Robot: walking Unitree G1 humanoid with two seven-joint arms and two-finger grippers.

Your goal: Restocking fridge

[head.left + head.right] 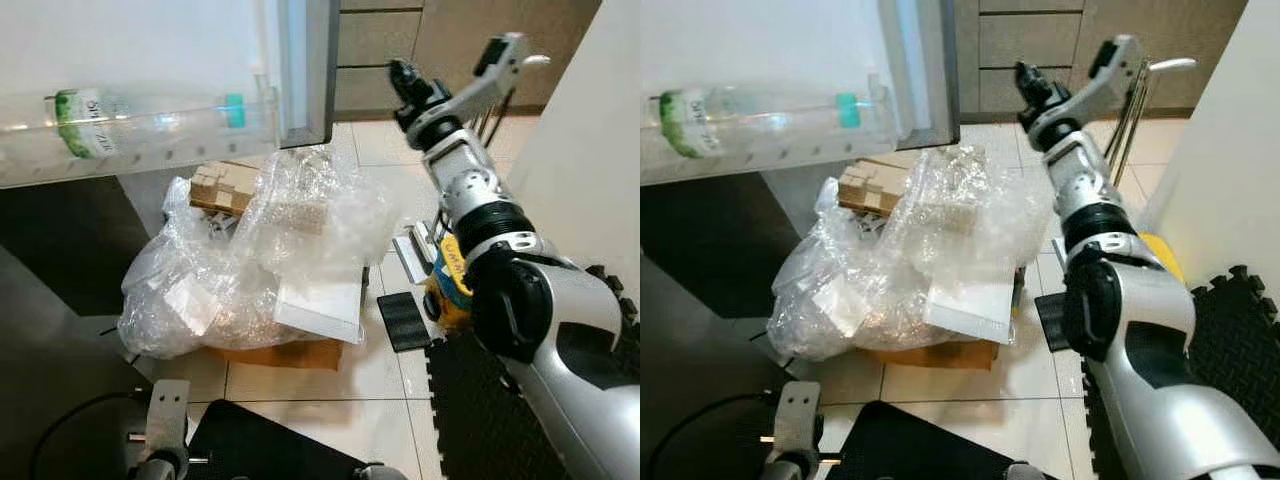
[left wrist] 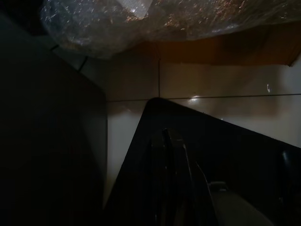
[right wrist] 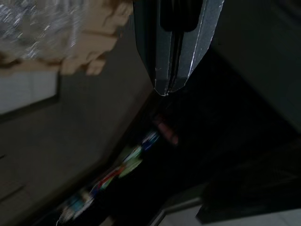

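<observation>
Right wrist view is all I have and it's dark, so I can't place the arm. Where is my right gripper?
Observer: The right gripper is raised beside the open fridge door's edge, fingers shut.
Operator: Anything stocked in that door?
Observer: A clear bottle with a teal cap lies on its side in the door shelf.
Operator: What's below?
Observer: A heap of clear plastic wrap over cardboard boxes on the floor.

Silver right arm (image 1: 560, 330), black joint bands, yellow label, possibly printed, slim black fingers (image 3: 171, 52)
</observation>
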